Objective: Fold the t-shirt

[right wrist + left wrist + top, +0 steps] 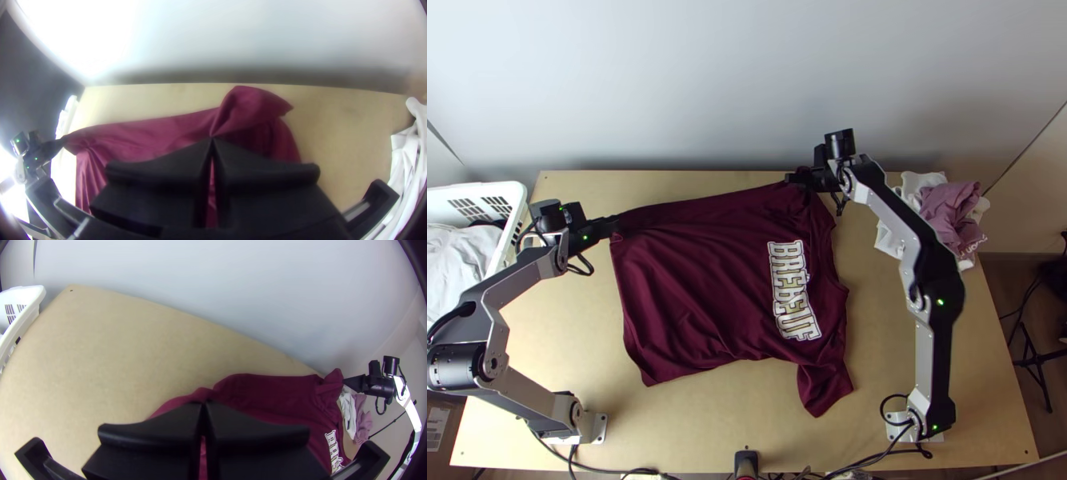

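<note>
The maroon t-shirt (pixel 699 280) lies mostly spread, its collar side to the right and printed lettering up, with some wrinkles. At its upper left corner, in the top view, my left gripper (pixel 616 225) is shut on the hem. My right gripper (pixel 791 178) is shut on the far edge by the upper sleeve. The left wrist view has the left gripper (pixel 203 405) closed on the shirt (pixel 275 395). In the right wrist view the right gripper (pixel 212 140) pinches the shirt (pixel 151 133), a flap of cloth standing beyond the fingertips. The lower sleeve lies toward the near edge.
A white basket (pixel 517 210) holding light cloth stands at the left. White and mauve clothes (pixel 951 210) are heaped at the table's far right corner. Bare wood of the table (pixel 691 432) shows in front of the shirt. A wall rises behind the far edge.
</note>
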Action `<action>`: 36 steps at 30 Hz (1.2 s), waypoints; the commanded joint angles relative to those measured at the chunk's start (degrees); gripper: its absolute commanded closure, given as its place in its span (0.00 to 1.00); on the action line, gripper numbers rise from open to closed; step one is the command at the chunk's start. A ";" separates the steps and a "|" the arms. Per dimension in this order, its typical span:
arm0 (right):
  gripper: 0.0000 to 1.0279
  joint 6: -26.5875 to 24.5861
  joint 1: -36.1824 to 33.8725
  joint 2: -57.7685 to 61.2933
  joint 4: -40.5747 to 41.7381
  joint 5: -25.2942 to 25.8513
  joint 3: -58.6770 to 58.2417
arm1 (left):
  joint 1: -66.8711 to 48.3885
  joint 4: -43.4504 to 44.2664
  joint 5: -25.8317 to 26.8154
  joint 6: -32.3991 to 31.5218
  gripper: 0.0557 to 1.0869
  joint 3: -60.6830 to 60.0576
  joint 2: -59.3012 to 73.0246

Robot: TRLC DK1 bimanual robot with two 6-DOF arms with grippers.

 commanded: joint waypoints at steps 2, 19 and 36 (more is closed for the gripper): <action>0.97 1.51 3.12 -13.60 2.12 1.17 -12.38 | -0.08 0.51 -0.16 0.37 0.97 0.94 0.76; 0.97 7.13 6.46 -41.46 1.59 4.25 -34.17 | -1.75 -3.88 -0.96 -1.21 0.97 -6.09 -12.08; 0.97 6.51 11.73 -52.71 3.09 4.34 -58.78 | -2.45 -16.80 0.71 4.15 0.97 -15.15 -26.49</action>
